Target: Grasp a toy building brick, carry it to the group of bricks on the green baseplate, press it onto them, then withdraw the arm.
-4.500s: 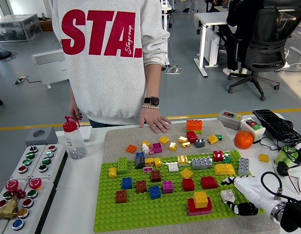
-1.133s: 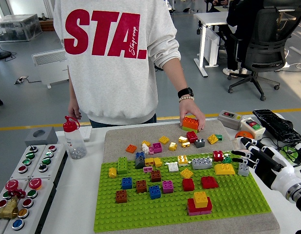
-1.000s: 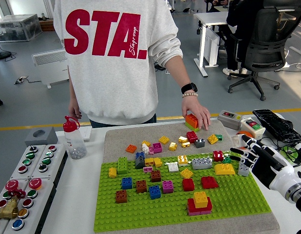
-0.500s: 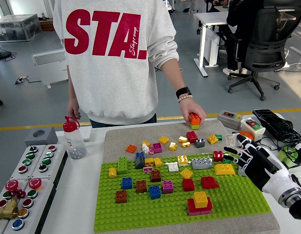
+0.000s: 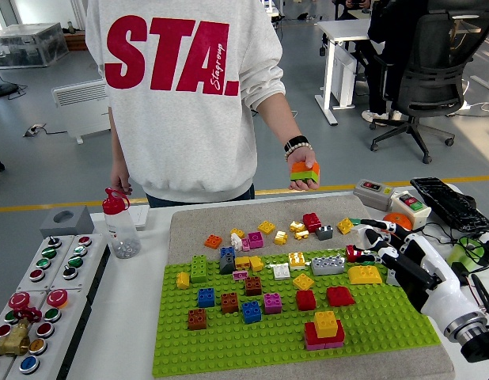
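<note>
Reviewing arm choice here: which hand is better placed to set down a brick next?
The right hand: it holds a white brick over the green baseplate's right edge, fingers by the red brick. The left arm is not in view.

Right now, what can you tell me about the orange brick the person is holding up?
The orange brick is a chunky plastic toy block with round studs on top. A thin green brick sits under it, seemingly stuck to it. The person's hand holds the pair from below, level, lifted in the air above the table's far edge, touching nothing else. It is well away from the green baseplate and from the right robot hand, which reaches in over the baseplate's right side.
</note>
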{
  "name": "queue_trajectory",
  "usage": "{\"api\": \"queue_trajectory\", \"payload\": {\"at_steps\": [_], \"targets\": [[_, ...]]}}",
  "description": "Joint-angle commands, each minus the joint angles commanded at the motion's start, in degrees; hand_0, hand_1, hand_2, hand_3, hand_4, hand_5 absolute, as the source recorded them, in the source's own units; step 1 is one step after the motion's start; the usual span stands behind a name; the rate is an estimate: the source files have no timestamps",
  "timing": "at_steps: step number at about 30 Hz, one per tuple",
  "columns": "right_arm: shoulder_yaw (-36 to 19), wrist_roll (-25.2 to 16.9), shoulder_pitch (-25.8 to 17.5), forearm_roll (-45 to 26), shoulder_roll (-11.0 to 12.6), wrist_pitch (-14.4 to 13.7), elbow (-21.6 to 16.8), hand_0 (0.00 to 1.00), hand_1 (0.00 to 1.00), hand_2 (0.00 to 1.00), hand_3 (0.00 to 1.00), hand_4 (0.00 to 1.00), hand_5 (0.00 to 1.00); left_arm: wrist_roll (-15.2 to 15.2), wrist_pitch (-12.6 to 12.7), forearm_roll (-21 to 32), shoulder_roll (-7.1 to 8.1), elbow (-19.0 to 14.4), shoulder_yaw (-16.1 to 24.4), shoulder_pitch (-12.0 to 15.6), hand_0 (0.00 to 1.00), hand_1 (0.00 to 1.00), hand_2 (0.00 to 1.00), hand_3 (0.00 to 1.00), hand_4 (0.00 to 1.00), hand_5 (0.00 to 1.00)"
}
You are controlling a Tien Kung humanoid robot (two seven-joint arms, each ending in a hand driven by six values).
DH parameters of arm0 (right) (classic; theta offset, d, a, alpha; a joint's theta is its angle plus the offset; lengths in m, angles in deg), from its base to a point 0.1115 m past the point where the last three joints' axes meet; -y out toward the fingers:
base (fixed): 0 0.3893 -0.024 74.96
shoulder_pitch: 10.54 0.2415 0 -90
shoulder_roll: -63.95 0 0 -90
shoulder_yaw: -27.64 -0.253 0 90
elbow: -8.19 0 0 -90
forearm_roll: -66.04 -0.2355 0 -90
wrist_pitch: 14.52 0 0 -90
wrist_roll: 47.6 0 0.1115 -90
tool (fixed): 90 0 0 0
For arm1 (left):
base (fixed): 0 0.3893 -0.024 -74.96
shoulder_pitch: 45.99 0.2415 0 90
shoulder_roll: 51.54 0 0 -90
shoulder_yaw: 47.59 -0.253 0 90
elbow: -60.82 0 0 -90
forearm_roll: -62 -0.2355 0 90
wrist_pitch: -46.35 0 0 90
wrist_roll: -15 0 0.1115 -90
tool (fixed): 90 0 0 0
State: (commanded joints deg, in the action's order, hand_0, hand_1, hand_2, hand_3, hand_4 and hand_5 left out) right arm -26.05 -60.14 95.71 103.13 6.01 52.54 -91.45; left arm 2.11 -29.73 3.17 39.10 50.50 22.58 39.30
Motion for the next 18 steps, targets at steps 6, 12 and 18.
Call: {"api": "queue_trajectory", "payload": {"at_steps": [6, 12, 18], "targets": [[3.3, 0.7, 2.3, 12.8, 2.0, -0.3, 1.9, 0.515, 0.566, 0.563, 0.587, 0.443, 0.170, 0.1, 0.0, 0.4, 0.01, 0.0, -0.1, -0.2, 0.665, 0.612, 0.568, 0.439, 0.241, 0.998], [7.7, 1.5, 5.8, 25.2, 4.8, 0.4, 4.8, 0.514, 0.566, 0.564, 0.587, 0.437, 0.164, 0.2, 0.0, 0.5, 0.03, 0.0, -0.2, -0.3, 0.666, 0.611, 0.567, 0.439, 0.242, 0.998], [12.1, 3.1, 9.1, 37.8, 6.3, 0.2, 7.2, 0.513, 0.566, 0.564, 0.589, 0.438, 0.162, 0.3, 0.1, 0.7, 0.05, 0.0, -0.3, -0.6, 0.665, 0.612, 0.568, 0.438, 0.241, 0.998]]}}
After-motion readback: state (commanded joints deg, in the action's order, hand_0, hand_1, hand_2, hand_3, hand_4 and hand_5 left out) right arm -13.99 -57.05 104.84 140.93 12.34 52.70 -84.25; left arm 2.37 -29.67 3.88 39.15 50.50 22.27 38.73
